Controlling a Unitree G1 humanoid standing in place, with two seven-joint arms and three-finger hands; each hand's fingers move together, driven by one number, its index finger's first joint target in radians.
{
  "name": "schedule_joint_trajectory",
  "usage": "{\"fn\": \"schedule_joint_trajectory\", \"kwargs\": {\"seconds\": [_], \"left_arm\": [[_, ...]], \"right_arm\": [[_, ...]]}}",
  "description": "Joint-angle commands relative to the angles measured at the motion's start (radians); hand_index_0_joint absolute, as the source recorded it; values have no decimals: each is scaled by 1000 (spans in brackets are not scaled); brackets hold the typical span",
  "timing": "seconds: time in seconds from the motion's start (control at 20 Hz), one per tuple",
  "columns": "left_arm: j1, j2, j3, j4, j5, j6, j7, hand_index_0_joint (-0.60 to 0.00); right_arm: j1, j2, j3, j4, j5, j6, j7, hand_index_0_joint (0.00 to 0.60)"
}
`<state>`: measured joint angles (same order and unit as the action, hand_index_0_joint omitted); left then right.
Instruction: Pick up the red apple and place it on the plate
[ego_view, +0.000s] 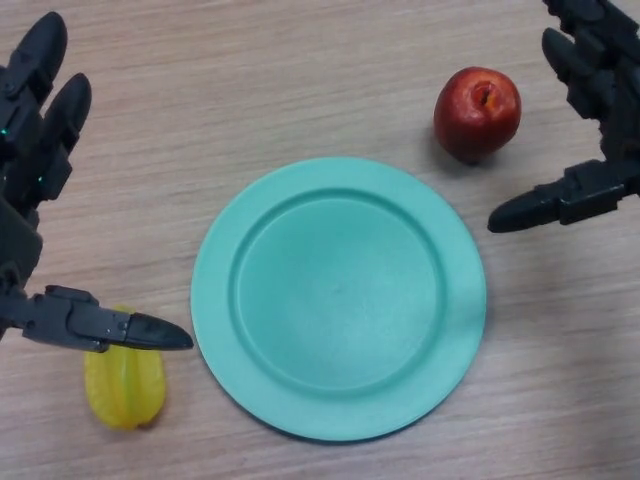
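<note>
The right hand enters from the upper right corner of the frame, its thick black fingers pointing toward the upper left and its thumb stretched out toward the left lower down. The fingers are straight and spread wide from the thumb, holding nothing. The red apple sits in the upper right of the frame, in the gap between those fingers and the thumb but apart from both, resting on the bench. It is round and glossy, with a stem hollow turned upward and a pale orange streak near it.

The left hand comes in along the left edge, fingers extended toward the top of the frame and the thumb reaching right at lower left. It too is spread and empty. Its thumb lies across the upper part of a yellow, ridged, waxy-looking fruit at lower left.

The plate fills the centre: a smooth, matte, turquoise disc with a broad flat rim and a shallow well, empty. The apple lies just beyond its upper right rim. The bench has a light wood-grain surface with fine horizontal streaks.
</note>
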<state>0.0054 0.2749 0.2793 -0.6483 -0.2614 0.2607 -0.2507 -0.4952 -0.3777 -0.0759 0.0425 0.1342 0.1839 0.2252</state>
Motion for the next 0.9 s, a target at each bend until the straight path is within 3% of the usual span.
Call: {"fn": "schedule_joint_trajectory", "kwargs": {"seconds": [0.05, 0.45, 0.65, 0.7, 0.85, 0.9], "left_arm": [[-2, 39, 97, -64, -25, -106, 6, 0], [49, 12, 162, -59, -34, -182, 11, 0], [65, 5, 179, -50, -19, -216, 11, 0], [65, 5, 180, -50, -19, -217, 11, 0], [68, 2, 184, -47, -18, -218, 13, 0], [69, 0, 188, -46, -19, -218, 16, 0]], "right_arm": [[-123, -26, -36, 81, -88, -248, -31, 0], [-353, 13, 18, 628, -260, -491, -108, 0], [-437, 59, 13, 763, -249, -463, -157, 0], [-439, 61, 12, 765, -248, -461, -159, 50], [-471, 73, 10, 802, -241, -406, -212, 450], [-489, 79, 8, 821, -234, -377, -243, 550]]}}
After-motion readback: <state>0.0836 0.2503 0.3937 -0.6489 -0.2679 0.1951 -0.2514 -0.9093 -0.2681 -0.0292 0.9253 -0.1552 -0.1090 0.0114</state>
